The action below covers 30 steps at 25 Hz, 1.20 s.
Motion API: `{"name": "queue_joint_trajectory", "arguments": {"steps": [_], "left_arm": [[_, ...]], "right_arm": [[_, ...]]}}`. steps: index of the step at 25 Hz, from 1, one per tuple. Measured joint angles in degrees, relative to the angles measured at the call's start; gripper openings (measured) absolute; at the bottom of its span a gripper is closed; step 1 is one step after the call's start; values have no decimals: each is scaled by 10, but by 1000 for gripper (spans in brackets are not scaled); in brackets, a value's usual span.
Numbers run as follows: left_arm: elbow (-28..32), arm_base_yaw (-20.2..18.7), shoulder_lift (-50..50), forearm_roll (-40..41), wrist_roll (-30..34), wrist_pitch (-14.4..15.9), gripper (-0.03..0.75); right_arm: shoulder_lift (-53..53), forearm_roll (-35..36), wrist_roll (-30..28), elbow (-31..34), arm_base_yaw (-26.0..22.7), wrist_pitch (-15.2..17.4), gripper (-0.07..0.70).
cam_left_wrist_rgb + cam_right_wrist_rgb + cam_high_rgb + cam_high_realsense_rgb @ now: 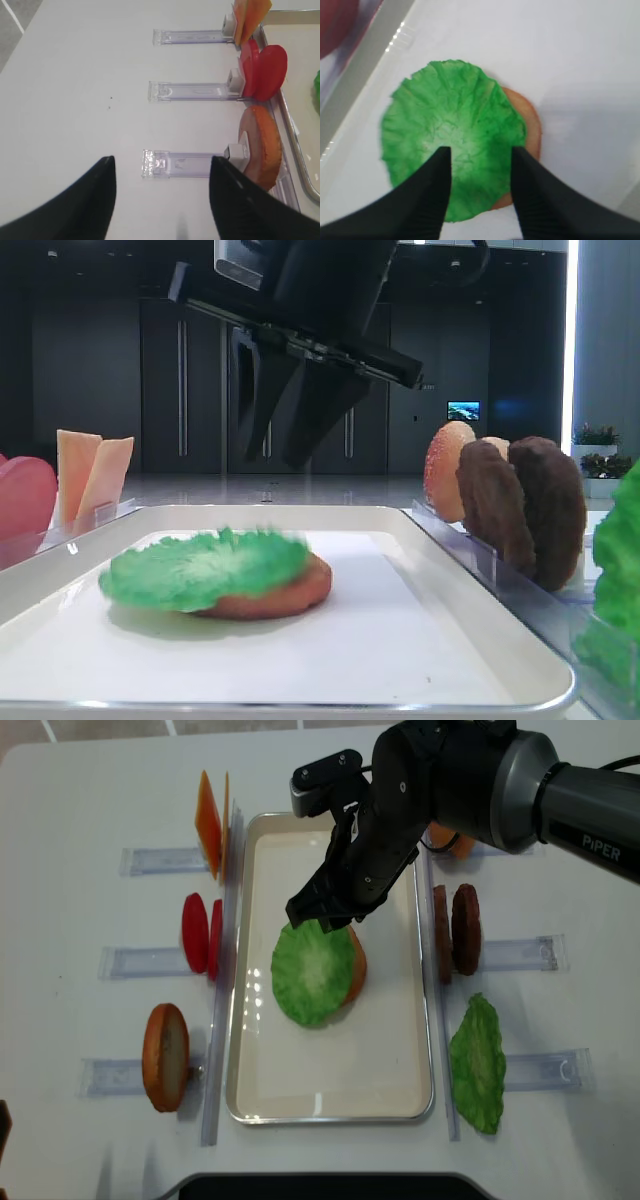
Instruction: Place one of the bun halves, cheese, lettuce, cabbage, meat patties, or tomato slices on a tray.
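Note:
A green lettuce leaf [312, 970] [452, 150] lies on a flat bun half [356, 968] [290, 595] in the middle of the cream tray [330, 1100] [400, 640]. Just above the leaf hangs my right gripper [322, 915] [480, 150] [272, 458]; it is open, with nothing between its fingers and clear of the leaf. My left gripper [161, 160] is open and empty over the bare table, left of the tray, by a clear holder [180, 164].
Left of the tray, clear holders carry cheese slices [208, 810], tomato slices [200, 935] and another bun half [165, 1055] [260, 145]. On the right stand meat patties [455, 930] [525, 505], a second lettuce leaf [478, 1065] and a speckled bun [450, 470].

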Motion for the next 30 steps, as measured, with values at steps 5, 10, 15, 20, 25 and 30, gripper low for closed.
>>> {"name": "queue_joint_trajectory", "arguments": {"steps": [5,10,15,20,25,30], "left_arm": [[0,0,0,0,0,0,451],[0,0,0,0,0,0,451],[0,0,0,0,0,0,451],[0,0,0,0,0,0,451],[0,0,0,0,0,0,451],[0,0,0,0,0,0,451]], "right_arm": [[-21,-120,49,-8,-1,53,397],[-48,-162,78,-76,-5,171,405],[-52,-136,56,-115,-101,218,405],[-52,-136,28,-115,-327,222,405],[-53,-126,6,-115,-484,226,405],[-116,-108,-18,-57,-509,225,399]]}}
